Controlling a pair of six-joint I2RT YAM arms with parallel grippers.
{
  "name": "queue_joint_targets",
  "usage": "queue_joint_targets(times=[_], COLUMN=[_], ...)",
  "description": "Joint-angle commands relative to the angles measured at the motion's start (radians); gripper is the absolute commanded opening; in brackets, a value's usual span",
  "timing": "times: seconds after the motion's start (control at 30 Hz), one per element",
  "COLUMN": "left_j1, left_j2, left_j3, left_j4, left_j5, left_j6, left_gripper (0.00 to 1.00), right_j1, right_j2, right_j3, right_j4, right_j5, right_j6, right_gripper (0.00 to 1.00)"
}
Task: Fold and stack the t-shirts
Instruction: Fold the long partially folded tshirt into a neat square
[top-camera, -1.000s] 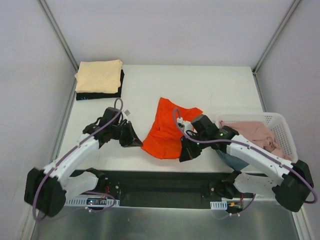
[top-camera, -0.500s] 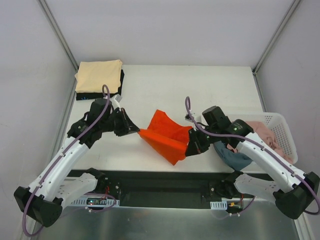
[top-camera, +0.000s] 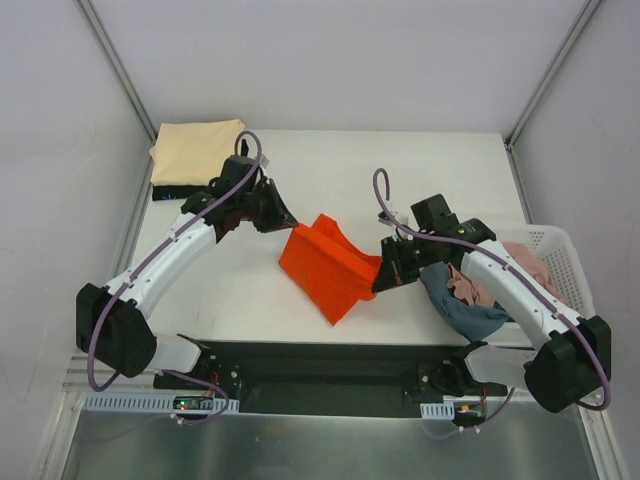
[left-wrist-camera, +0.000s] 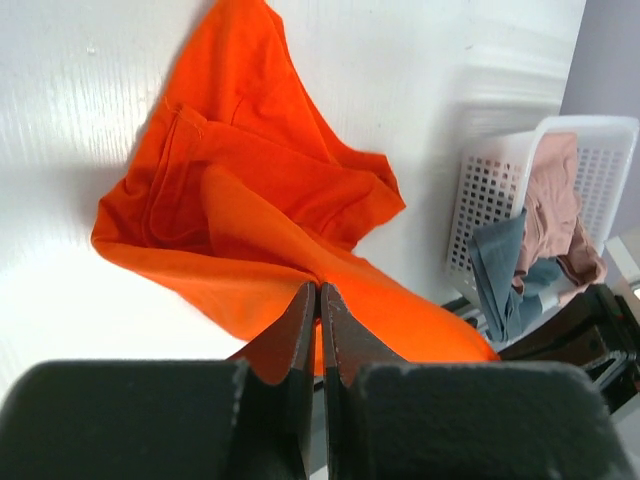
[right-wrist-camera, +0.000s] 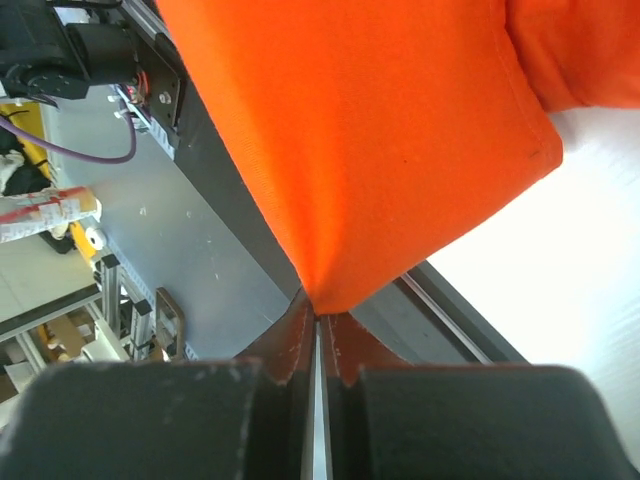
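An orange-red t-shirt (top-camera: 328, 262) hangs stretched between my two grippers over the middle of the table, its lower part sagging toward the near edge. My left gripper (top-camera: 285, 222) is shut on its left edge; in the left wrist view the cloth (left-wrist-camera: 270, 230) is pinched at the fingertips (left-wrist-camera: 318, 288). My right gripper (top-camera: 385, 278) is shut on the right corner, with the shirt (right-wrist-camera: 380, 130) bunched at the tips (right-wrist-camera: 318, 315). A folded pale yellow t-shirt (top-camera: 197, 150) lies on a folded black one (top-camera: 190, 189) at the far left.
A white lattice basket (top-camera: 560, 262) stands at the table's right edge, holding a pink shirt (top-camera: 525, 265) and a dusty blue one (top-camera: 462, 305) that spills over its near side. Grey walls close in the table on both sides.
Both grippers have lifted one edge of the orange-red t-shirt higher and carried it away from the near edge. The left arm swung far back toward the folded stack, stretching the cloth.
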Motion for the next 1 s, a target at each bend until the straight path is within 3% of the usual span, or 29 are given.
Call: queue_joint_targets(times=[0.0,0.13,0.33,0.57,0.73,0.97], left_j1=[-0.001,0.006,0.007,0.009,0.009,0.009], left_j2=[0.018,-0.089,-0.353,-0.615,-0.732,-0.658], left_j3=[0.055,-0.045,-0.286,-0.565,-0.626,-0.551], left_j4=[0.052,0.050,0.050,0.034,-0.006,-0.009], left_j5=[-0.049,-0.131,-0.225,-0.276,-0.342,-0.370], left_j6=[0.026,0.000,-0.075,-0.216,-0.270,-0.268], left_gripper=[0.00,0.00,0.00,0.00,0.00,0.00], right_j1=[-0.007,0.056,0.292,0.403,0.440,0.388], right_j2=[0.002,-0.026,0.008,0.067,0.092,0.055], right_j3=[0.023,0.025,0.038,-0.020,-0.050,-0.073], right_j4=[0.023,0.060,0.149,0.363,0.408,0.405], right_j5=[-0.089,-0.173,-0.129,-0.067,0.023,0.189], right_j6=[-0.013,-0.031,-0.030,0.010,0.030,0.030], right_gripper=[0.01,0.01,0.01,0.01,0.01,0.01])
